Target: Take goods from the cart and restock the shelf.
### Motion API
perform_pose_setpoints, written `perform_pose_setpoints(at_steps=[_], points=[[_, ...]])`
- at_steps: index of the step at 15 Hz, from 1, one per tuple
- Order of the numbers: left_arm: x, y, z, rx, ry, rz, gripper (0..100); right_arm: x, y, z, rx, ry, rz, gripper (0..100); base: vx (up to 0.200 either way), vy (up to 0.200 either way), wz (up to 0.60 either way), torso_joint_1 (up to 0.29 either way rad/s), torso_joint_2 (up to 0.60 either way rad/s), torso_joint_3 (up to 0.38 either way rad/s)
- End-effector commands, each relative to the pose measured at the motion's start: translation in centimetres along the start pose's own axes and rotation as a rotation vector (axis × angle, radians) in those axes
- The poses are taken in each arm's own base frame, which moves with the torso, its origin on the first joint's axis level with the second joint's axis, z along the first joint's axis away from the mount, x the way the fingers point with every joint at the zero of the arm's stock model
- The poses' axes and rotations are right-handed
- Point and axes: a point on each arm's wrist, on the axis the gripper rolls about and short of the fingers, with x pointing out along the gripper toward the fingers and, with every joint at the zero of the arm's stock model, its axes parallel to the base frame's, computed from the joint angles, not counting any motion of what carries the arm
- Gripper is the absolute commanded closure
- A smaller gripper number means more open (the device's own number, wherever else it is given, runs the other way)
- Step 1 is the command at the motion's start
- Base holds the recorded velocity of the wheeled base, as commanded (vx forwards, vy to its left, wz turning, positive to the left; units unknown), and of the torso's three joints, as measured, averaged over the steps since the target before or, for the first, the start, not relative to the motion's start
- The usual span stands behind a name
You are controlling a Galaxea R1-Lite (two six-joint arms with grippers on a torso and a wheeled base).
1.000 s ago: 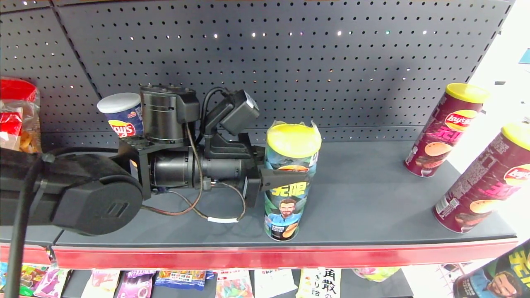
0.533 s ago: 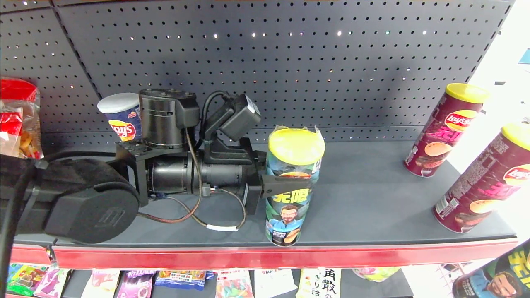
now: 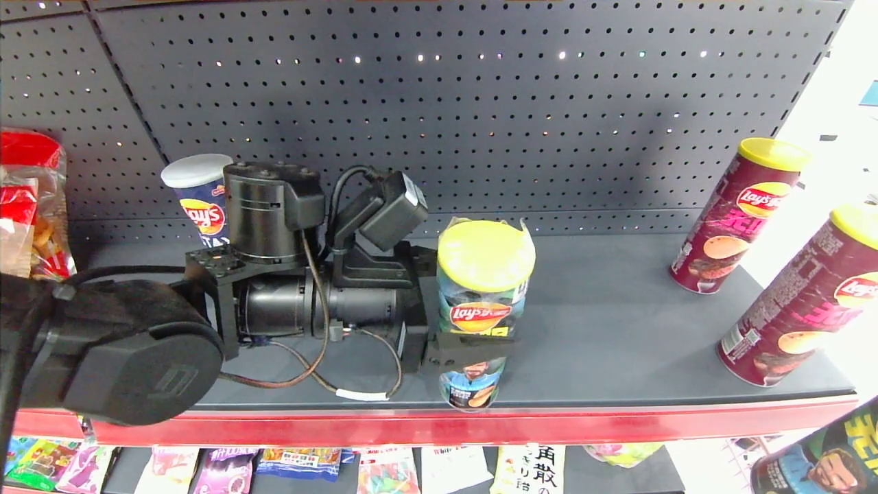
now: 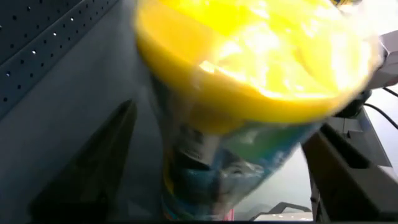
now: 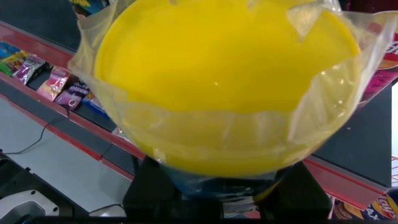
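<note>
The left jaws are opening round a green chip can with a yellow lid. One jaw lies across the front of the can, low down, and covers part of the picture printed on it. The other jaw is behind the can and hidden. The can stands upright at the front edge of the gray shelf, just behind the red strip. I cannot tell if its bottom sits on the shelf or hangs just over it. Torn clear wrap sticks up round the lid. In the left wrist view the can is blurry, with a dark jaw on each side.

The right jaws hold a second chip can. Its big yellow lid hides nearly all of its body. The dark jaws peek out from under the lid on both sides. In the head view this can pokes in below the shelf, far to the right of the left jaws, and is cut off by the corner.

A blue chip can with a white lid stands behind the left arm, which hides part of it. Two dark red chip cans stand well to the right of the left jaws. Snack bags lie on the shelf below, half cut off.
</note>
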Motion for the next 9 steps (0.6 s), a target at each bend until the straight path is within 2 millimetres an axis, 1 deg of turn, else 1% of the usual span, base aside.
perform_pose_setpoints(at_steps=[1,3,5,6,8,9], points=[[-0.5,-0.3,0.0,0.000,0.000,0.005,0,0.3,-0.1,0.2,0.003,0.008,0.009,100,0.000,0.000,0.00,0.000,0.00,0.000],[-1.7,-1.1,0.0,-0.004,0.011,0.060,0,1.7,-1.2,2.9,-0.007,0.018,0.034,100,0.000,0.000,0.00,0.000,0.00,0.000],[-3.3,-2.3,0.5,-0.037,0.004,0.127,0,3.9,-2.1,5.2,-0.037,0.043,0.096,100,0.000,0.000,0.00,0.000,0.00,0.000],[-4.2,-3.1,0.6,-0.067,-0.001,0.158,0,5.1,-2.5,6.1,-0.036,0.057,0.129,100,0.000,0.000,0.00,0.000,0.00,0.000],[-5.4,-4.1,0.7,-0.092,-0.007,0.200,0,7.0,-2.9,7.3,-0.034,0.076,0.171,100,0.000,0.000,0.00,0.000,0.00,0.000],[-6.7,-5.2,0.5,-0.092,-0.006,0.231,0,9.1,-3.2,8.9,-0.039,0.083,0.211,100,0.000,0.000,0.00,0.000,0.00,0.000]])
